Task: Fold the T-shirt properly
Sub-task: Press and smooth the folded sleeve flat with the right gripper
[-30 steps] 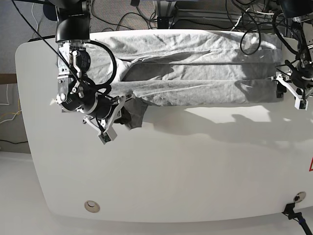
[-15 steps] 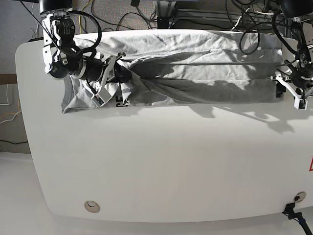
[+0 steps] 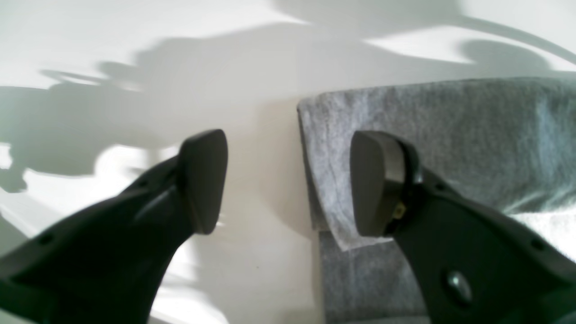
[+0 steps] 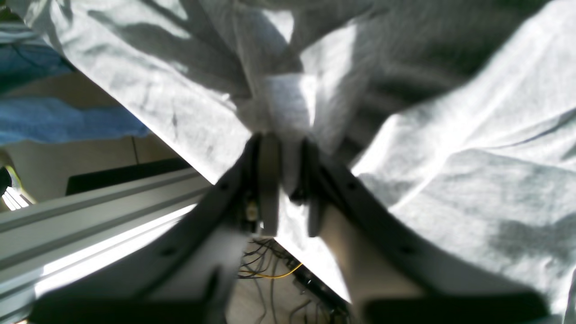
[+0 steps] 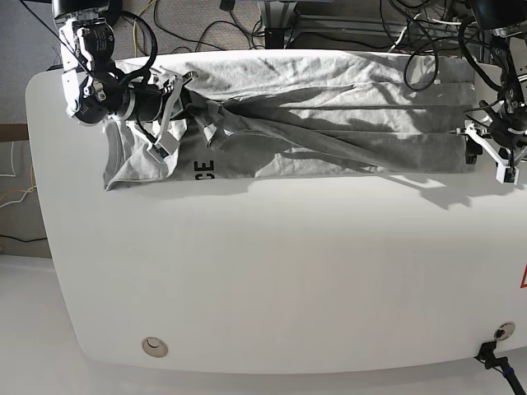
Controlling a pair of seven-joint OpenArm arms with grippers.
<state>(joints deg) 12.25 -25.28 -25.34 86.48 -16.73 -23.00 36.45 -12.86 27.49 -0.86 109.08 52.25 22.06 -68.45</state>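
Note:
The heather-grey T-shirt (image 5: 329,123) lies stretched along the far side of the white table (image 5: 272,271), with black letters (image 5: 204,169) showing near its left front edge. My right gripper (image 5: 188,111) is at the far left, shut on a bunched fold of the cloth; in the right wrist view the fold (image 4: 288,117) runs down between the pads (image 4: 269,180). My left gripper (image 5: 487,150) hovers at the shirt's right end, open; in the left wrist view its fingers (image 3: 202,180) straddle the shirt's edge (image 3: 450,121) with nothing gripped.
Cables (image 5: 346,20) and a metal frame sit behind the table's far edge. An aluminium rail (image 4: 90,211) runs under the lifted cloth in the right wrist view. A round hole (image 5: 154,346) is near the table's front left corner.
My right gripper has carried its fold from the shirt's front left back toward the far left. The shirt's left part now lies lower with letters showing. The left arm has not moved.

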